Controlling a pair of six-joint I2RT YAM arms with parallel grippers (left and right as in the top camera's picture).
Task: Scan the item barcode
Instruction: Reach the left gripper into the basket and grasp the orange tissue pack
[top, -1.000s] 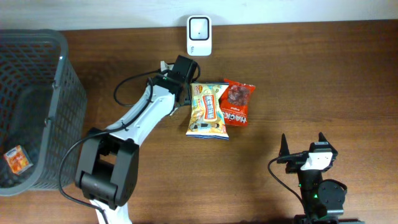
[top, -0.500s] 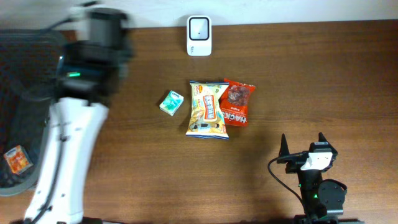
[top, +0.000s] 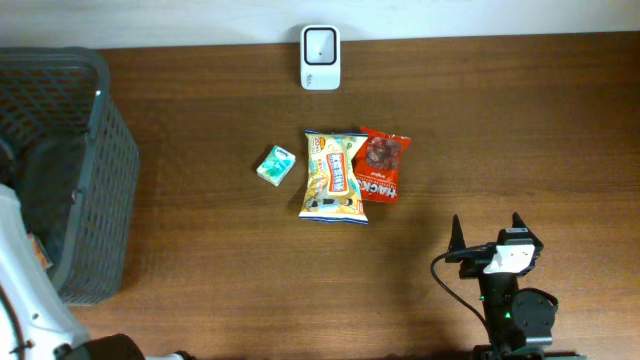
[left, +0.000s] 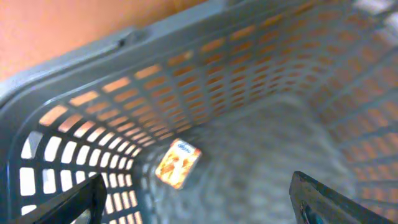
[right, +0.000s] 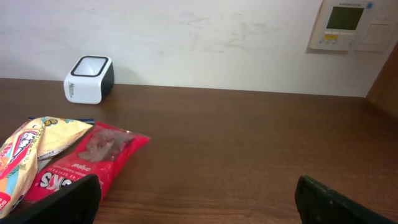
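Both jaws wide, left gripper over basket

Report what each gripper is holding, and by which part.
Nothing is held. The left gripper hangs open over the basket with nothing between its jaws. The right gripper is open and empty too.

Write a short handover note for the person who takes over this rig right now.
Left gripper: open, empty, over the basket. Right gripper: open, empty, at the near edge of the table.
Orange packet lies in the basket. Green box, yellow bag, red bag lie in front of the scanner.
Done: apparently the three on the table. Left: likely the orange packet.
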